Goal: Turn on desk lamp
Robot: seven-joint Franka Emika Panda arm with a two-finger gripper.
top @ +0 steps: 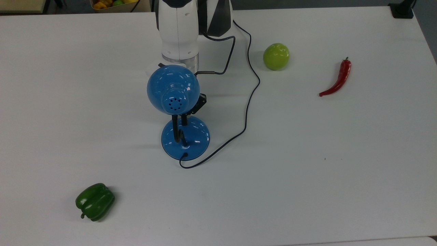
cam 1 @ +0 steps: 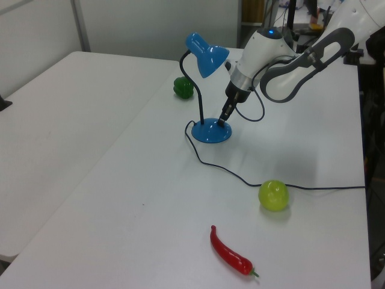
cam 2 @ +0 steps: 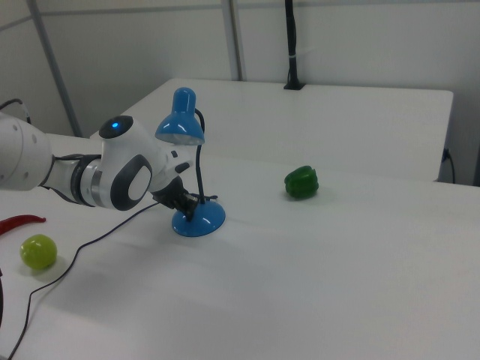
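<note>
The blue desk lamp stands mid-table, its dome shade (top: 173, 89) on a bent black neck above the round base (top: 196, 138). Its black cord (top: 251, 89) leaves the base's near edge and curls away past the arm. In the left view my gripper (cam 1: 223, 120) slants down from the white arm, and its shut black fingers touch the top of the base (cam 1: 210, 133) beside the neck. From the top view the shade hides most of the gripper (top: 184, 120). The right view has the gripper (cam 2: 187, 202) low against the base (cam 2: 202, 220). I cannot make out the switch. No glow shows under the shade (cam 2: 181, 126).
On the white table (top: 324, 177) lie a green bell pepper (top: 95, 201), a lime (top: 276, 56) and a red chili (top: 338, 80), all well away from the lamp. The lamp cord loops across the table between the base and the lime.
</note>
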